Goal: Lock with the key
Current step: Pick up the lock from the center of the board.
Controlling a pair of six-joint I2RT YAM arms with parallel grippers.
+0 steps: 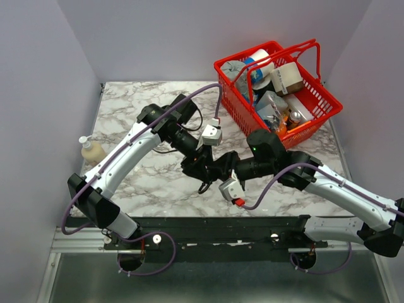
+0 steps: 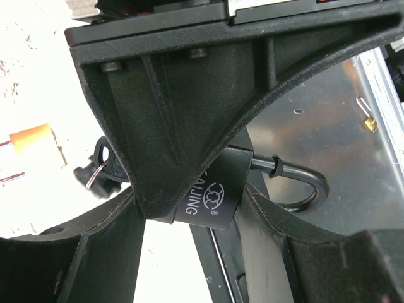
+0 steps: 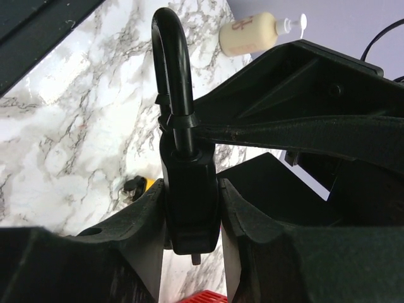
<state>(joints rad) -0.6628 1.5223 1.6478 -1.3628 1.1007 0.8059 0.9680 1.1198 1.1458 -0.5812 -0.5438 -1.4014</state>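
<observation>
The matte black padlock [image 2: 208,199] hung above mid-table. The right gripper [image 3: 191,214] pinched its body, and the left gripper [image 2: 196,218] clamped it from across. Its smooth curved shackle [image 3: 172,69] stood free, with a ringed key [image 2: 104,165] at its base end. Bare veined marble table [image 1: 145,113] spread leftward; a red plastic basket [image 1: 237,113] crowded the far right corner.

My bench [image 1: 145,183] is a white marble-patterned top with grey veins, walled in on the left, right and far sides. A red basket [image 1: 312,126] stands on its far right corner, packed with boxes and containers. A cream pump bottle [image 1: 93,151] stands upright at the left edge, well apart from the basket. My right wrist view also catches a small yellow and black thing [image 3: 137,185] lying on the marble, too small to identify.
</observation>
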